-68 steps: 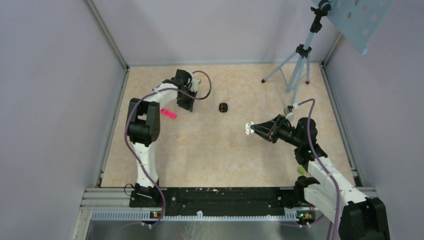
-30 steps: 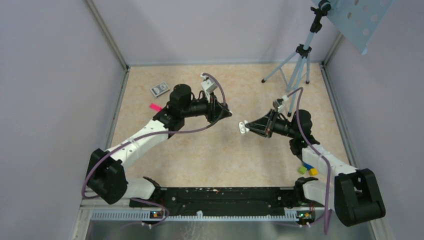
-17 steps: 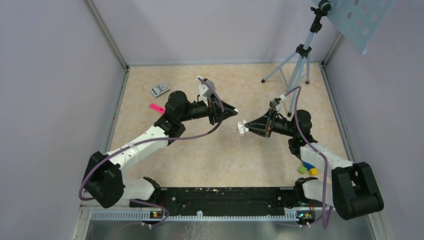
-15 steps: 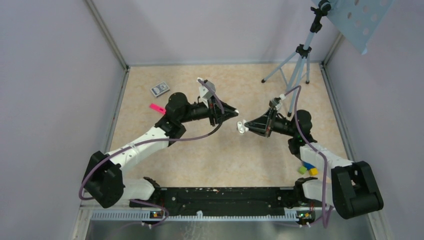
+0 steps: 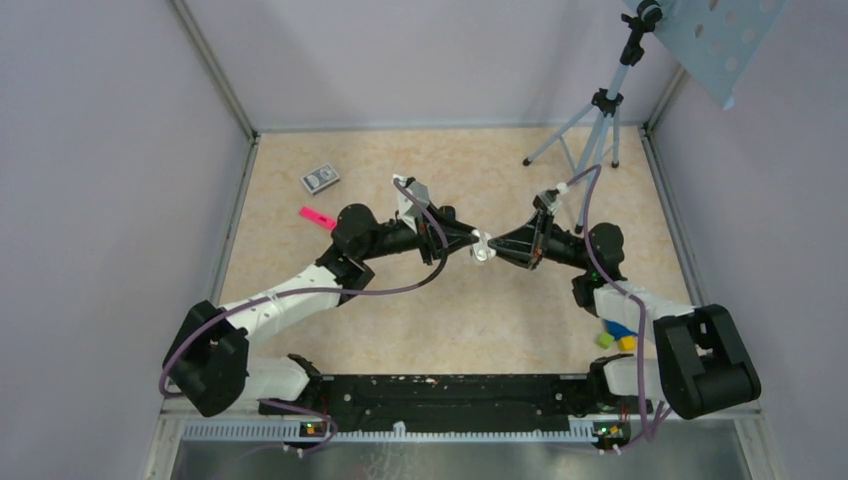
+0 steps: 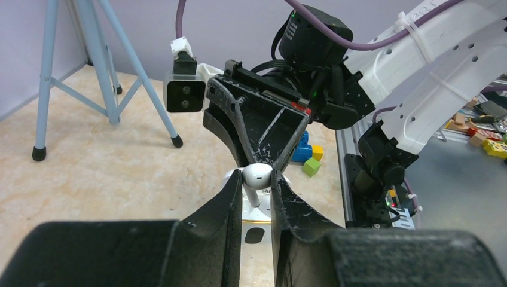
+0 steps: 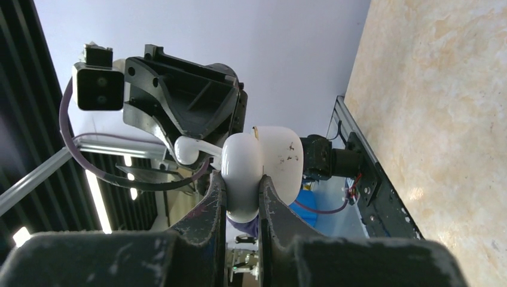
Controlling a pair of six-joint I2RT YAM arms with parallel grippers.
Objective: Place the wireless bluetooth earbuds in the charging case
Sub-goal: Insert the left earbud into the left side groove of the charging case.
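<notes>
left end effector: clamped, pointing right | right end effector: clamped, pointing left | tips close

We see a beige, marble-patterned tabletop, walled in by pale panels on three sides. At 10 o'clock on it lies a small flat grey rectangular box, turned askew. Just at its 6 o'clock, slightly apart, lies a thin bright-pink strip, also at a slant. At 1 o'clock a pale-blue metal tripod stands with its three black-tipped feet spread on the surface. At 4 o'clock we find three small toy blocks bunched close together: a green block, a yellow block and a blue block, this last partly hidden. A black base rail runs along the 6 o'clock edge.
</notes>
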